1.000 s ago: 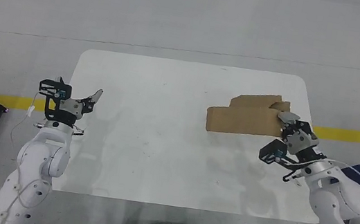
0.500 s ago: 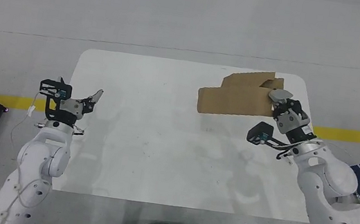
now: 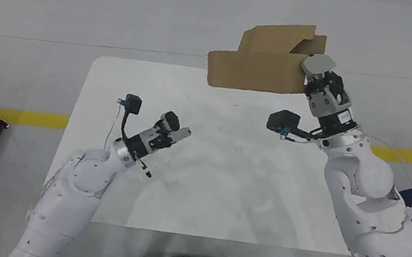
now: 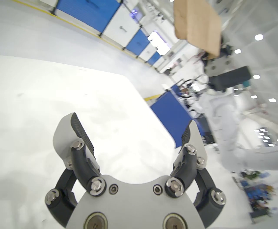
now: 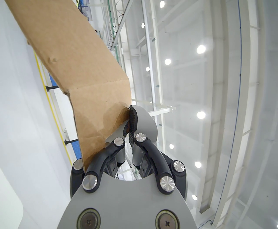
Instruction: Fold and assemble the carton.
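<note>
Two arms work above a white table (image 3: 203, 200). The brown carton (image 3: 260, 60) is off the table and held in the air. In the top view it sits at about 1 o'clock from the table's centre, across the far edge, with its long side running from 9 to 3 o'clock. It is a flattened piece with a stepped outline, and a shorter flap stands up along its 12 o'clock side.

The right gripper (image 3: 311, 66) is clamped on the carton at its 3 o'clock end. In the right wrist view this gripper (image 5: 129, 118) has its two ribbed pads pressed together on the edge of the cardboard (image 5: 71, 65). A crease runs across the sheet just beyond the pads, and the sheet bends away from there.

The left gripper (image 3: 178, 128) is over the table at about 10 o'clock from its centre, well apart from the carton. It points toward 2 o'clock. In the left wrist view its jaws are spread wide with nothing between them (image 4: 132, 121), and bare tabletop (image 4: 43, 86) lies beneath. Far off in the same view, the carton (image 4: 196, 28) hangs high above the table's level, pinched from below by the other arm.

On the floor, a yellow line (image 3: 24, 115) runs out from the table's 9 o'clock side.
</note>
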`<control>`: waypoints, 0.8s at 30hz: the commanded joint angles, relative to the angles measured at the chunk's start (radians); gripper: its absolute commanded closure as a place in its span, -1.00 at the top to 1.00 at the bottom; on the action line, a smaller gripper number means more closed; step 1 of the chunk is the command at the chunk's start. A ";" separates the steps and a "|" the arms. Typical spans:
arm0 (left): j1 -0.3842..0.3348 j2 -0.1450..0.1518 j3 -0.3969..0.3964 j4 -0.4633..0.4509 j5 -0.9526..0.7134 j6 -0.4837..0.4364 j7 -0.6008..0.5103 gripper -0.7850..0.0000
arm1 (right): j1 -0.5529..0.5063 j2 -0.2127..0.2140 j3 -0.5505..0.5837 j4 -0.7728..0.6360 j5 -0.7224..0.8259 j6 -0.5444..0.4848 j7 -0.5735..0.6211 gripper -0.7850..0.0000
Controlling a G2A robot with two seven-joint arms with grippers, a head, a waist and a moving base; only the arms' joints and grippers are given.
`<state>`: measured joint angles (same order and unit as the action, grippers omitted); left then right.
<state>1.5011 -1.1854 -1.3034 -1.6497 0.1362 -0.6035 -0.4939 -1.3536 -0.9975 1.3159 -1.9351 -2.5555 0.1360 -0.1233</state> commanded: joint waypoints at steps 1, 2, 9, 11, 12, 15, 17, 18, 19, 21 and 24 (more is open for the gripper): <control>-0.025 -0.001 0.021 0.045 -0.230 -0.047 -0.072 1.00 | 0.034 -0.009 -0.047 0.023 -0.030 0.015 0.030 -1.00; -0.035 -0.003 0.036 0.062 -0.303 -0.065 -0.099 1.00 | 0.046 -0.015 -0.072 0.031 -0.035 0.019 0.038 -1.00; -0.128 -0.024 0.147 0.164 -0.604 -0.087 -0.201 1.00 | 0.091 -0.041 -0.167 0.079 -0.078 0.025 0.086 -1.00; -0.157 -0.033 0.174 0.182 -0.623 -0.084 -0.192 1.00 | 0.090 -0.045 -0.176 0.081 -0.080 0.031 0.091 -1.00; -0.170 -0.037 0.190 0.188 -0.633 -0.076 -0.186 1.00 | 0.088 -0.047 -0.179 0.079 -0.081 0.034 0.090 -1.00; -0.210 -0.048 0.224 0.211 -0.608 -0.068 -0.159 1.00 | 0.079 -0.051 -0.185 0.071 -0.085 0.038 0.089 -1.00; -0.228 -0.060 0.255 0.219 -0.604 -0.047 -0.111 0.80 | 0.073 -0.054 -0.187 0.065 -0.089 0.041 0.087 -1.00; -0.240 -0.065 0.267 0.222 -0.602 -0.041 -0.093 0.72 | 0.069 -0.055 -0.188 0.062 -0.092 0.041 0.085 -1.00; -0.252 -0.070 0.279 0.224 -0.593 -0.047 -0.072 0.61 | 0.065 -0.056 -0.190 0.057 -0.098 0.041 0.082 -1.00; -0.260 -0.079 0.297 0.223 -0.607 -0.052 -0.048 0.40 | 0.056 -0.058 -0.194 0.052 -0.104 0.033 0.072 -1.00; -0.270 -0.086 0.306 0.229 -0.608 -0.073 -0.023 0.07 | 0.040 -0.059 -0.196 0.052 -0.128 0.023 0.055 -1.00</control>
<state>1.2330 -1.2699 -0.9984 -1.4230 -0.4714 -0.6697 -0.5253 -1.3082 -1.0563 1.1199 -1.8845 -2.6749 0.1616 -0.0637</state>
